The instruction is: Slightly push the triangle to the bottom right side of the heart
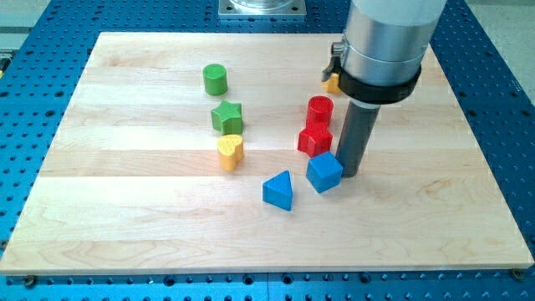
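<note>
Blue triangle (278, 191) sitting nearest on the pale wooden tabletop (125, 209), lower right of ribbed yellow heart (230, 151); my tip (349, 171), a dark rod with no gripper, touching the blue cube (324, 172)

Lighting: bright, even, overhead. Shadows: short, soft, close under blocks. Glare: faint sheen on wooden board (125, 192). Focus: sharp throughout; edges undistorted.

A pale wooden tabletop (167, 217) made of joined planks fills most of the view. It rests on a blue perforated metal base (501, 100) dotted with rows of small holes. A grey metal mounting plate (262, 8) sits at the view's top. Lighting is bright and even.
</note>
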Robot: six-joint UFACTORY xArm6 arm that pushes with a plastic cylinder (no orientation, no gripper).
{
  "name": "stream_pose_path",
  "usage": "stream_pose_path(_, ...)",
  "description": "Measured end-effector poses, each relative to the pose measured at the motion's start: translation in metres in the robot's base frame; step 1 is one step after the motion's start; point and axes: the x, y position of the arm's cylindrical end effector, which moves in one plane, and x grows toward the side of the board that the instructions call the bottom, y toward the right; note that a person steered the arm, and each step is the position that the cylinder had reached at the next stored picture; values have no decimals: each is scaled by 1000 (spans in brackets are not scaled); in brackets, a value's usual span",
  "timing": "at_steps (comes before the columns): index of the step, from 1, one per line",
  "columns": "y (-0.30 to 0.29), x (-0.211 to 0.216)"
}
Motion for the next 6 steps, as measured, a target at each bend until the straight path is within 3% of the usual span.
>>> stream_pose_path(2, -7, 52)
stream_pose_path(4, -83, 56)
stream_pose_path(6, -92, 67)
